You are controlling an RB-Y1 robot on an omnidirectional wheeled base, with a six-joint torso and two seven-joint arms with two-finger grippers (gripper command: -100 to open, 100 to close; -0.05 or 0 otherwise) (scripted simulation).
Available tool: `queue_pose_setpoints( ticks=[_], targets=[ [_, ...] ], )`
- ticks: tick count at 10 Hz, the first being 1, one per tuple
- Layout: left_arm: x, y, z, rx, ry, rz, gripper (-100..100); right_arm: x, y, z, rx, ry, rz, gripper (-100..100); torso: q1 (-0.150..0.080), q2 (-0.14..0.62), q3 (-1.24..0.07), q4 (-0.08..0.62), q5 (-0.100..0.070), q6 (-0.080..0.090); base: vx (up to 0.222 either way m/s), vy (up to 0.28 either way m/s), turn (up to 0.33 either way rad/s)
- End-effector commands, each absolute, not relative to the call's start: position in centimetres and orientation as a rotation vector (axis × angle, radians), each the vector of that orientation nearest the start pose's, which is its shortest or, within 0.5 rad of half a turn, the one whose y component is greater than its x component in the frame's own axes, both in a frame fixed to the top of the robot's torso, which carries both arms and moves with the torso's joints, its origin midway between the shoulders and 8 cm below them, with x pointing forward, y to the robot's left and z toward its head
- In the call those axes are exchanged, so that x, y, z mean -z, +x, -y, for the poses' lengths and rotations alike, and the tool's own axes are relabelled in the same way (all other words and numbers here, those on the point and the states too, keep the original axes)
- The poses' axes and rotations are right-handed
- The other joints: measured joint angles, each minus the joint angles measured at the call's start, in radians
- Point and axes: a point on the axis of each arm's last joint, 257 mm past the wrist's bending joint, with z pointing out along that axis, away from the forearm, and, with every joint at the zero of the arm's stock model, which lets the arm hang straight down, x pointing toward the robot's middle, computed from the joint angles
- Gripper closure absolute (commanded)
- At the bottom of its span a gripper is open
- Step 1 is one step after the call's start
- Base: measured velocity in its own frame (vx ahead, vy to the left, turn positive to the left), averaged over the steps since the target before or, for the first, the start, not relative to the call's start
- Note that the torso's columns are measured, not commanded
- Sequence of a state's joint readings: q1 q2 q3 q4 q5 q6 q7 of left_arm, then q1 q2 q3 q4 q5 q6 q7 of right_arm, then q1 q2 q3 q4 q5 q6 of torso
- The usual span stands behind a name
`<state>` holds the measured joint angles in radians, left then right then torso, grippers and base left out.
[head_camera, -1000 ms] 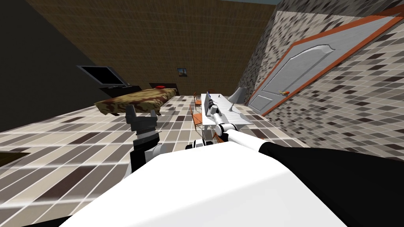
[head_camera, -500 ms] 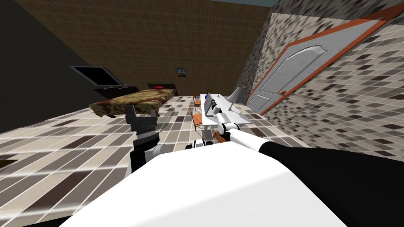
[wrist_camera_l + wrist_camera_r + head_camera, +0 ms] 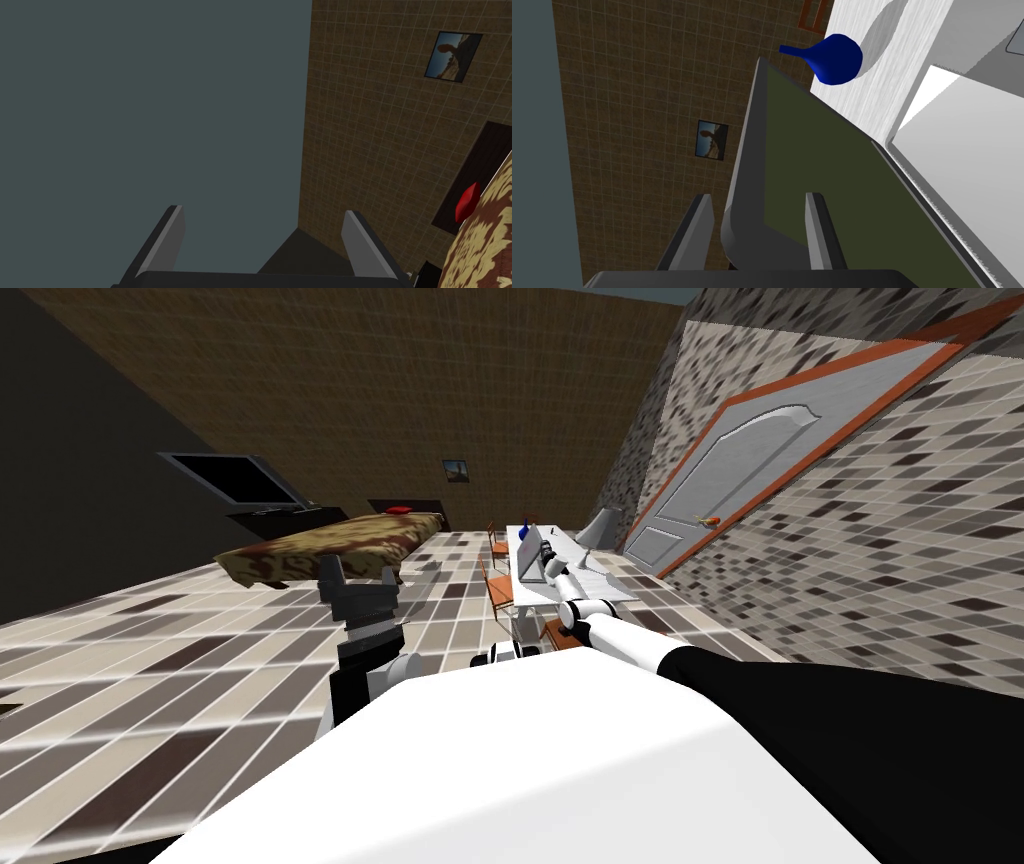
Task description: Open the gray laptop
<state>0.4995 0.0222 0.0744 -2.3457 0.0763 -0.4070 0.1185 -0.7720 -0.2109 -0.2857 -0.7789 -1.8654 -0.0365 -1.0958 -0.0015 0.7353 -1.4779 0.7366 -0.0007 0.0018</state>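
The grey laptop stands on a white table ahead of me, with its lid raised. In the right wrist view the lid is a grey frame around a dark olive screen, tilted up from the pale base. My right gripper is partly open around the lid's corner, with a gap between finger and lid. In the head view that gripper sits at the laptop's right side. My left gripper is held up over the floor, well left of the table, with its fingers wide apart and nothing between them.
A blue vase stands on the table beyond the laptop, and a grey lamp is at the far end. Orange chairs line the table's left side. A bed lies further left. A closed door is on the right.
The laptop lid has swung further up and shows broader now. My right gripper has moved a little rightward with it. The head view has shifted slightly; the left arm is still.
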Motion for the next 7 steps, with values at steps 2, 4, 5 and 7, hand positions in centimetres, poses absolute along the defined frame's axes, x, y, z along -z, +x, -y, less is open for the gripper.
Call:
queue_pose_setpoints(
  ticks=[2, 4, 5, 7],
  targets=[
    [-3.8, 34.0, -30.9, 1.384, -0.742, -0.563, 0, 13.8, 72.1, 32.8, 1.446, -1.317, -1.242, 100, 0.001, 0.003, 0.002, 0.001, 0.0, -0.003, 0.006, 0.005, 0.013],
    [-3.8, 34.0, -30.9, 1.384, -0.742, -0.563, 0, 13.9, 72.0, 33.3, 1.43, -1.306, -1.246, 100, 0.001, 0.005, 0.003, 0.003, 0.001, 0.0, 0.009, 0.013, -0.027],
    [-3.8, 34.0, -30.9, 1.384, -0.742, -0.563, 0, 14.9, 71.5, 34.9, 1.392, -1.276, -1.278, 100, 0.002, 0.005, 0.003, 0.003, 0.001, -0.002, 0.012, -0.006, 0.072],
    [-3.8, 34.0, -30.9, 1.384, -0.742, -0.563, 0, 15.8, 70.9, 36.3, 1.361, -1.247, -1.307, 100, 0.001, 0.004, 0.003, 0.002, 0.0, -0.001, 0.013, -0.014, 0.04]
  ],
)
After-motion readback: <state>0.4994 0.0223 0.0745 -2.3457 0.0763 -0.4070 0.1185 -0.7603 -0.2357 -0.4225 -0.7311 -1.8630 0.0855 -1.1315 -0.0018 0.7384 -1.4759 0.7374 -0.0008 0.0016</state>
